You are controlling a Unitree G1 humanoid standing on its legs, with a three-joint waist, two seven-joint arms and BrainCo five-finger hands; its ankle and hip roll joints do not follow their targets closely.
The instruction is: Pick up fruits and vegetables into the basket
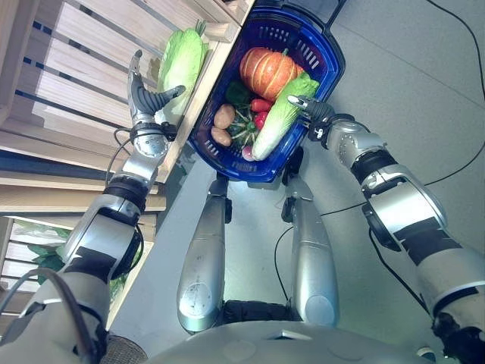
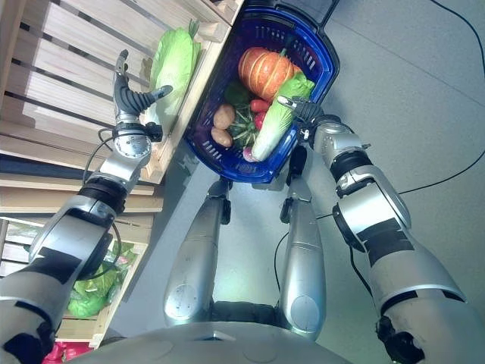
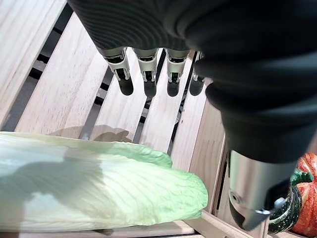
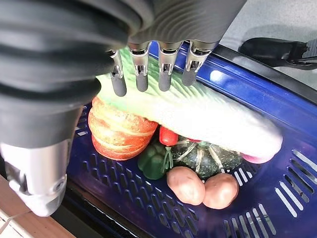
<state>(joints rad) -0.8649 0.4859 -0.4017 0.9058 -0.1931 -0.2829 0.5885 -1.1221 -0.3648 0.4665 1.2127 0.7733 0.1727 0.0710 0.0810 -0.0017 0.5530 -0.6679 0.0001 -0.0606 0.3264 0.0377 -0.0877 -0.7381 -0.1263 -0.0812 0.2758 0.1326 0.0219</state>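
The basket (image 1: 318, 72) sits on the floor just beside the slatted wooden shelf (image 1: 83, 45), between the two hands. In it, a cabbage (image 1: 282, 114) lies slantwise directly under the right hand (image 1: 318, 114), resting over a pumpkin (image 1: 267, 70), a dark squash (image 4: 203, 156), a pepper (image 4: 154, 161) and two potatoes (image 4: 203, 187). Another cabbage (image 1: 182, 61) lies on the shelf just beside the left hand (image 1: 145, 98), below its thumb.

Both head cams look straight down, sharing the blue basket (image 1: 318, 57). Wrist cams sit super close: left faces wooden slats (image 3: 69, 84) past its fingers, right faces into that basket.
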